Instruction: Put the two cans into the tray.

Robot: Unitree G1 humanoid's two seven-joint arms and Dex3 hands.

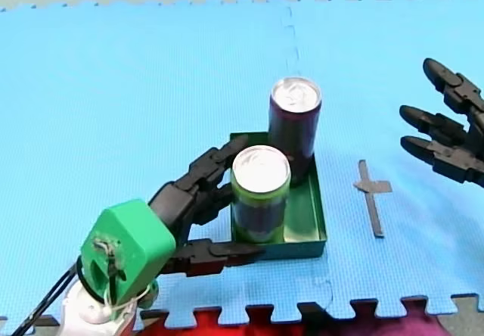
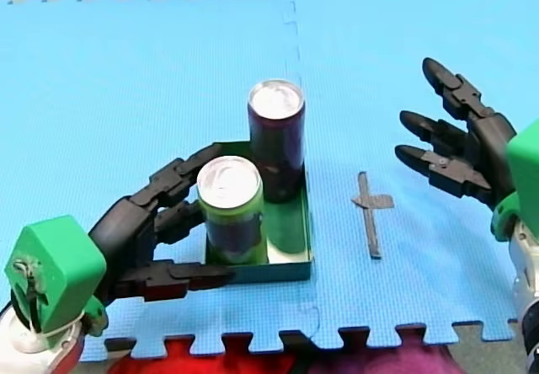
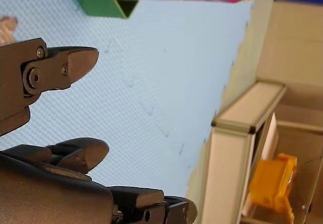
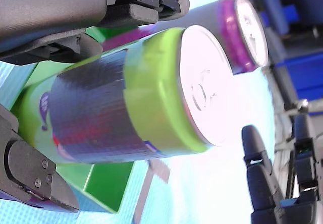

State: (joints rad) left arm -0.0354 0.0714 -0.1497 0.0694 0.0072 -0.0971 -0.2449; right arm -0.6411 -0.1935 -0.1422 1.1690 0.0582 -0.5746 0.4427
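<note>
Green tray (image 1: 321, 213) sitting on blue mat (image 1: 113, 86), purple can (image 1: 295, 128) standing inside at 12 o'clock of green-rimmed can (image 1: 261, 192), left hand (image 1: 189, 203) bracketing the latter from 8 o'clock, fingers (image 1: 215, 160) uncurled, not pinching, right hand (image 2: 455, 155) hovering empty at 3 o'clock.

From my station I see a blue foam mat (image 1: 113, 109) of interlocking tiles, a seam (image 1: 291, 41) running back through it; right of that seam a dark grey tape cross (image 1: 370, 196) lies flat on the mat; red fabric (image 1: 249, 321) shows past the toothed front edge; the first wrist view catches a pale cabinet (image 3: 242, 148) beyond the mat, a yellow object (image 3: 275, 183) beside it.
</note>
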